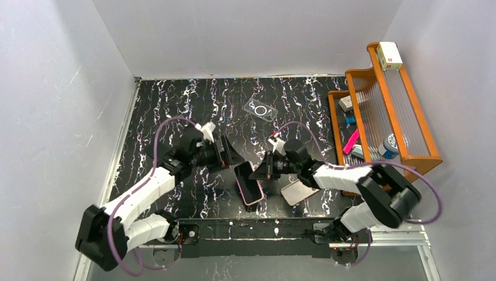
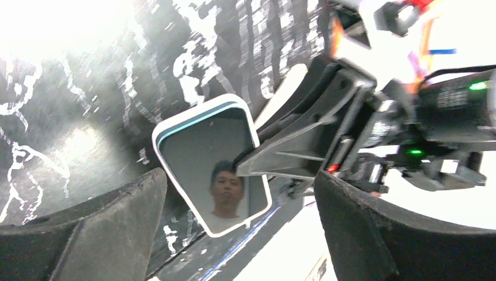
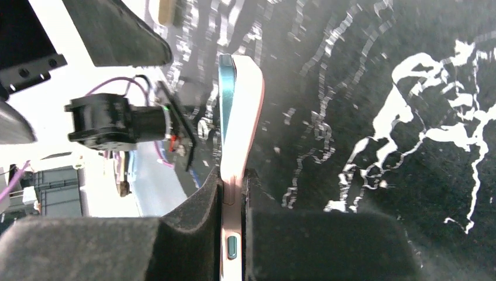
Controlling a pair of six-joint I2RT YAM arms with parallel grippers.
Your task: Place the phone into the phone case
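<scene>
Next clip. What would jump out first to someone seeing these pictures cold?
The phone at the middle of the black marbled table, pinched by its edge in the right claw, with the left claw open and facing it. After that, the clear case lying alone farther back, and the orange wooden rack of odds and ends along the right wall.

We see a robotics lab cell: plain white walls [image 1: 245, 35] box in a black marbled desk [image 1: 292, 96]. The cabled left arm [image 1: 140, 193] and right arm [image 1: 345, 175] are bolted to a metal rail [image 1: 398, 237] at its near edge.
</scene>
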